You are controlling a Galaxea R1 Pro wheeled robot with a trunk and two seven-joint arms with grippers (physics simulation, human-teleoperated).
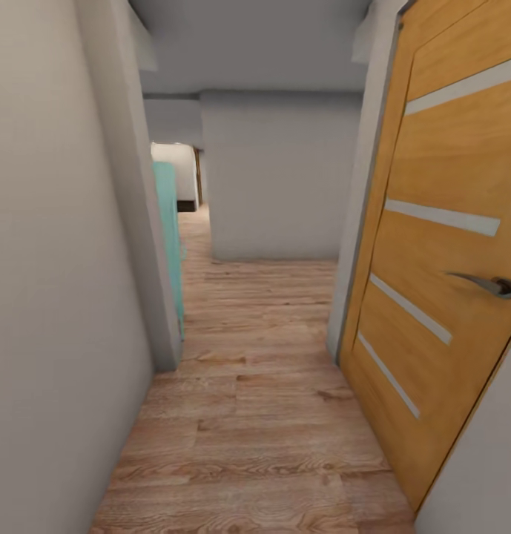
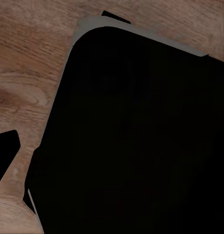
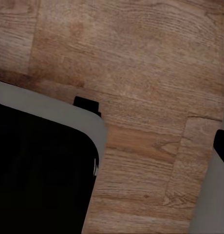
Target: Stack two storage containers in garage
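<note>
The robot is in a hallway with a wood floor (image 1: 255, 415) beside a wooden door (image 1: 440, 245); no container visible, hauling apparently remains. I cannot tell either hand's state.

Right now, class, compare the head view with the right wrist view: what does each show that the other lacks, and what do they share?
Head view alone: a wooden door with a metal handle on the right, pale walls, and a teal panel past the left corner. Right wrist view alone: a dark, grey-edged robot part seen from close above. Both: the light wood plank floor.
</note>
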